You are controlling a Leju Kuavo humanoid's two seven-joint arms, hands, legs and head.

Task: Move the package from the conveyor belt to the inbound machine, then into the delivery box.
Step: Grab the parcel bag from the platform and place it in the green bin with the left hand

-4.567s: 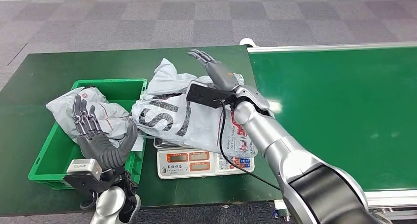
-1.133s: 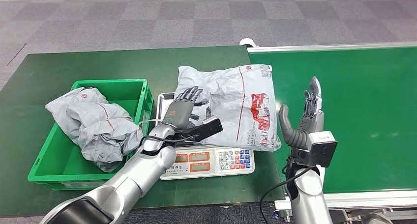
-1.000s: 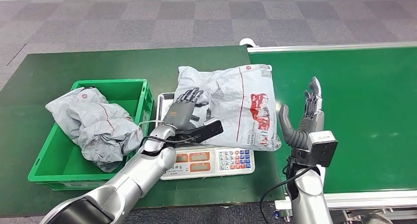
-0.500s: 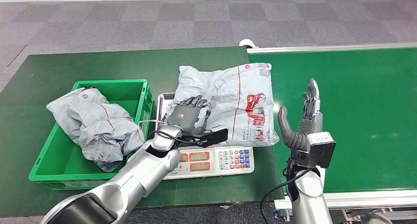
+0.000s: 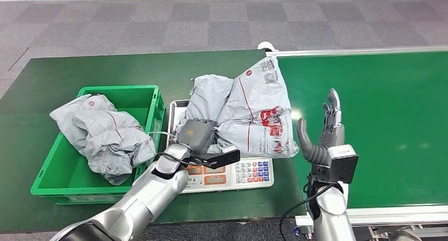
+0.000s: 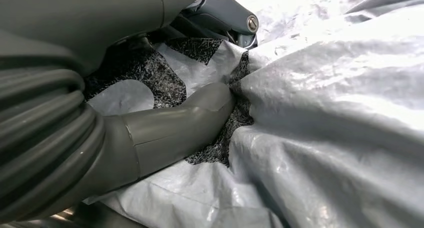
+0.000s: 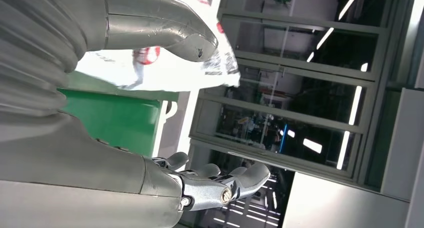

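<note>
In the left wrist view, the thick thumb (image 6: 200,115) of our left hand (image 5: 197,133) pressed into a printed fold of the package (image 5: 248,114), and the darker fingers closed over the bunched grey film above it. In the head view, we observed that hand curled on the near-left edge of the package, holding it. The package stood partly lifted and crumpled over the scale (image 5: 227,172); its far corner rose toward the end of the conveyor belt (image 5: 380,109), and its lower edge was still on the scale's tray.

Our right hand (image 5: 325,138) stood upright beside the right edge of the package, over the near-left part of the belt. Its fingers were straight and spread, its thumb was angled toward the package, and it held nothing. In the right wrist view, we saw the thumb against the white film of the package; we could not tell whether it touched.

The green delivery box (image 5: 61,167) sat on the dark green table (image 5: 53,77), just left of the scale. A second grey package (image 5: 100,135) lay crumpled in it, draped over the left rim.
</note>
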